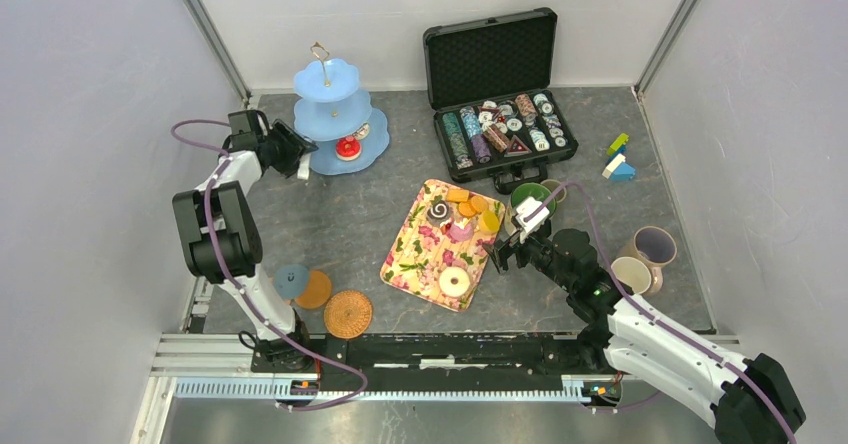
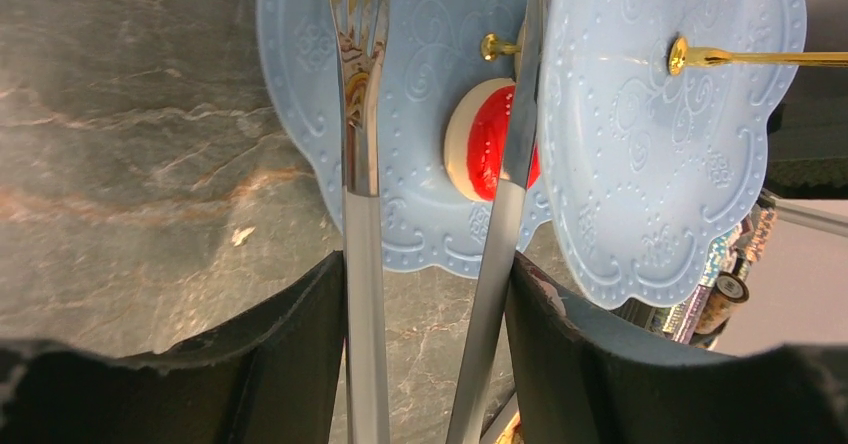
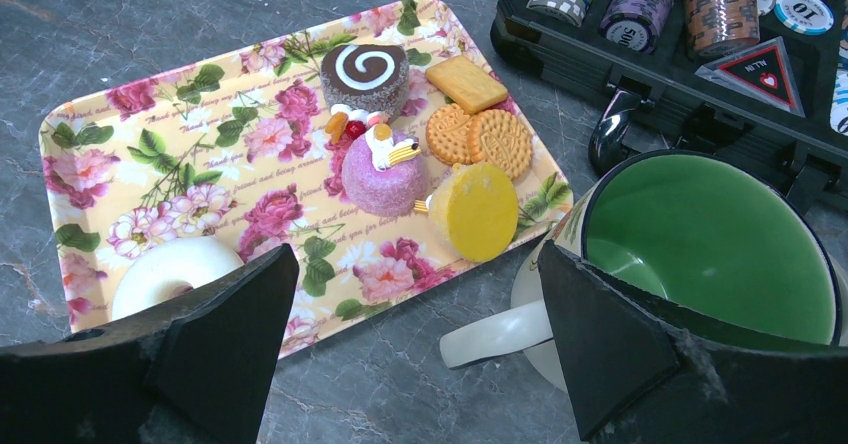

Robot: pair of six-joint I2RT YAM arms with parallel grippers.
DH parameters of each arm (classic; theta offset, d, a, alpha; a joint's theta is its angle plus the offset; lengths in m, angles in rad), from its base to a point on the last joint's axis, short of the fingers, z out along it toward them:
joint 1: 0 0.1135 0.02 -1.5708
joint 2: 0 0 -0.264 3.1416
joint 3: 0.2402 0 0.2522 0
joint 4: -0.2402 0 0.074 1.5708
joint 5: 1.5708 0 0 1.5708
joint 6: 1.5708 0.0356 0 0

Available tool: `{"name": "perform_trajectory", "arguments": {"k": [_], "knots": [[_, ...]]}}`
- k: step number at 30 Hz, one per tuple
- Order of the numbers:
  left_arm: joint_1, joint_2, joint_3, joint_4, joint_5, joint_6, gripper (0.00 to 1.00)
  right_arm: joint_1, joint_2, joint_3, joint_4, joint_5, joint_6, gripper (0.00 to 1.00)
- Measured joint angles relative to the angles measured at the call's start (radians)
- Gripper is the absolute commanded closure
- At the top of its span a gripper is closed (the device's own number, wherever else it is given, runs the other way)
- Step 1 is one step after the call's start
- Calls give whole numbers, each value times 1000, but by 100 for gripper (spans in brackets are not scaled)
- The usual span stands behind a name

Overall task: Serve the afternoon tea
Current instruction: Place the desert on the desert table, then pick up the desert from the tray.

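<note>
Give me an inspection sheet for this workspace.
Surface: dark marbled tabletop, no spills seen.
Job's things: floral tray holding cakes, biscuits, white donut; red donut on blue tiered stand; green-lined mug beside tray; two mugs right; three coasters near-left.
Clutter: open poker chip case, building blocks.
Grippers: left gripper holds tongs at the stand; right gripper open, by tray edge.
Cables: purple cable along each arm.
Surroundings: grey walls on three sides.

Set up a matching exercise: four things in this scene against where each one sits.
Things:
1. red donut
2. white donut
3. chips
4. green mug

Places:
A. floral tray
B. black case
C. blue stand, bottom tier
D. table, beside the tray

Pairs: 1-C, 2-A, 3-B, 4-D
</note>
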Motion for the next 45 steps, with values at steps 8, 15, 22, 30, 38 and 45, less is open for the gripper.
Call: {"name": "perform_trajectory", "arguments": {"k": [8, 15, 22, 30, 38, 45], "knots": [[0, -157, -85, -58, -147, 0, 40, 0, 0, 0, 0, 0, 0, 2], [28, -378, -217, -58, -236, -5, 44, 0, -3, 0, 0, 0, 0, 2], [78, -655, -380, -104, -285, -19, 45, 0, -1, 0, 0, -1, 0, 2], [-267, -1004, -416, -167, -430, 62, 42, 0, 3, 0, 0, 0, 0, 2], [-719, -1028, -361, -248, -451, 378, 37, 0, 2, 0, 1, 6, 1, 2], [-1272, -810, -286, -441, -631, 652, 37, 0, -17, 0, 0, 53, 0, 2]]}}
